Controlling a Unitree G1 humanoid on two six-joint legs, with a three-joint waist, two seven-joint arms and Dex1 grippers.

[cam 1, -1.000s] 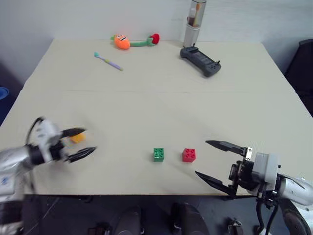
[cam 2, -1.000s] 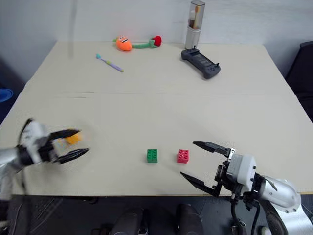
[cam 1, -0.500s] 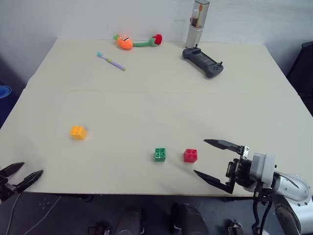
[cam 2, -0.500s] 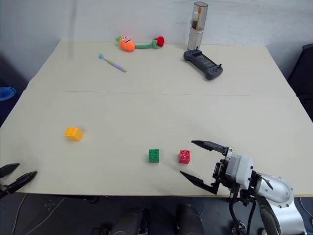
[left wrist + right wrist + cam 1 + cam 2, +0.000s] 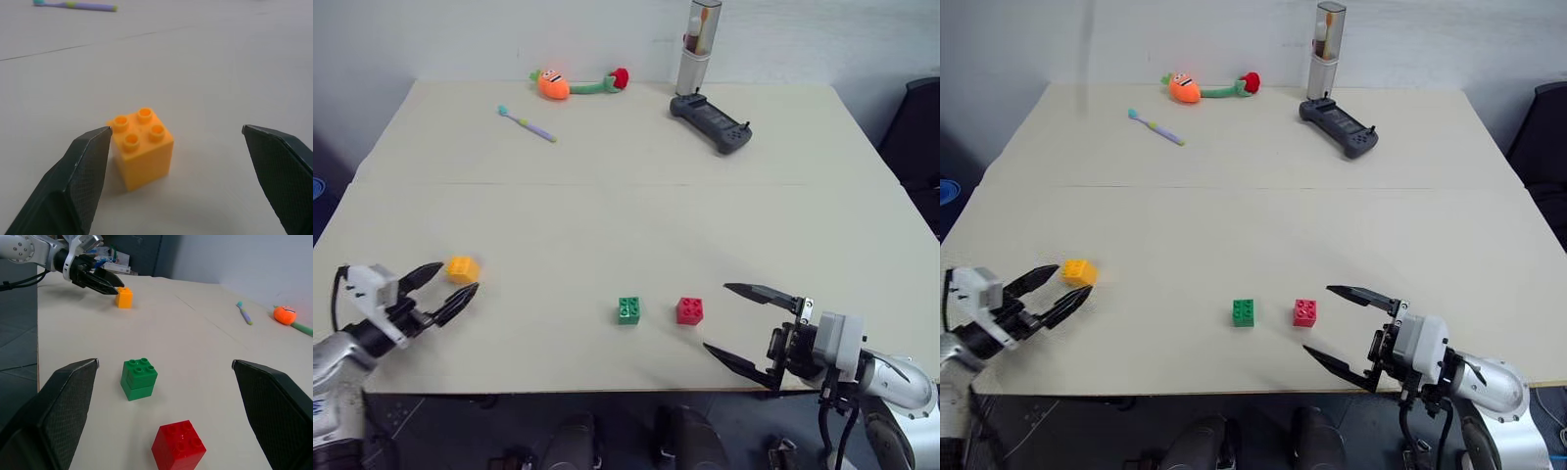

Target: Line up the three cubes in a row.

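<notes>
Over at the near left edge of the table (image 5: 607,215), the left gripper (image 5: 443,290) is hovering with its fingers spread wide, and the yellow-orange cube (image 5: 461,268) is sitting upright on the tabletop just ahead of the tips, ungrasped. The green cube (image 5: 628,310) and the red cube (image 5: 690,310) are standing side by side near the front edge, slightly apart. The right gripper (image 5: 749,326) is waiting just beside the red one, fingers released and empty.
</notes>
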